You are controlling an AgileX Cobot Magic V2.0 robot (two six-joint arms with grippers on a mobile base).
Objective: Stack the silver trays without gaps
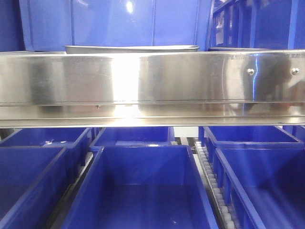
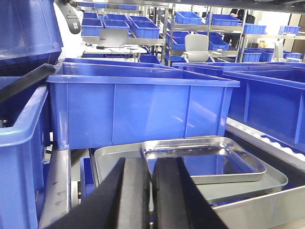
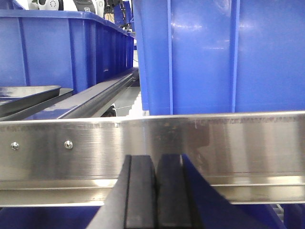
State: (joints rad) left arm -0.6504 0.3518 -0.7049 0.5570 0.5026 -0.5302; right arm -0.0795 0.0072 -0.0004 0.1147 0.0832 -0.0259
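Two silver trays (image 2: 205, 164) showed in the left wrist view, the smaller lying askew inside the larger, ahead of the left claw (image 2: 151, 195) with pads together, empty; the right claw (image 3: 156, 191), likewise closed, faced the steel band (image 3: 190, 143), risking a gap if nudged crookedly.

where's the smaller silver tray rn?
Left wrist view: the smaller silver tray sits askew inside the larger silver tray, in front of the blue bin.
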